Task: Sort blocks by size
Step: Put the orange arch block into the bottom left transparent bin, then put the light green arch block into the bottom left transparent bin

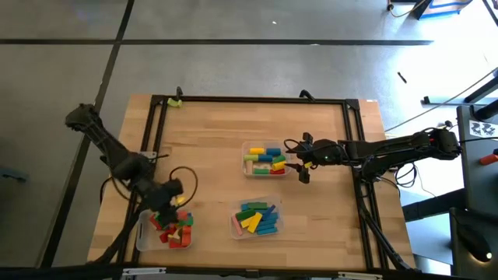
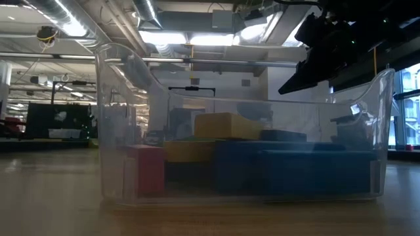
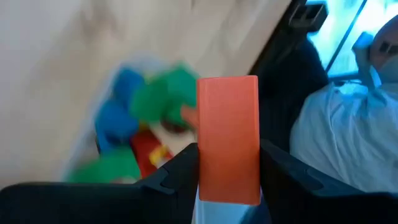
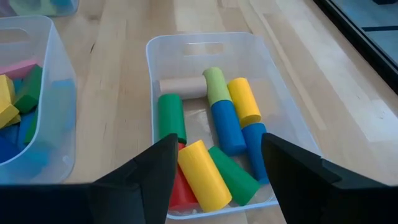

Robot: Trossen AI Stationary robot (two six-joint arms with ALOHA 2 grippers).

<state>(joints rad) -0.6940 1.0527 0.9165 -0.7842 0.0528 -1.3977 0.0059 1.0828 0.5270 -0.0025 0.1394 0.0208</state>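
Table [image 1: 210, 140]: a pale wooden top edged by a black frame, seen from above with three clear trays on it.
Left arm: reaches in over the table's left edge to the tray [image 1: 145, 233] at the front-left corner.
Right arm: stretches in from the right edge toward the tray [image 1: 247, 159] near the middle of the table.
Centre tray: holds short rounded blocks [image 4: 221, 118] in green, blue, yellow, red and tan, lying side by side.
Front tray [image 1: 235, 225]: sits near the front edge, right of the corner tray, filled with blue, yellow, green and pink blocks.
Corner tray: a jumble of red, green, blue and yellow blocks lies inside.
Left gripper [image 3: 229, 168]: hangs above the corner tray, fingers clamped on the two sides of a red-orange block [image 3: 228, 134], which stands upright between them, lifted clear of the pile.
Right gripper [image 4: 217, 168]: poised over the right end of the centre tray, fingers spread apart and holding nothing.
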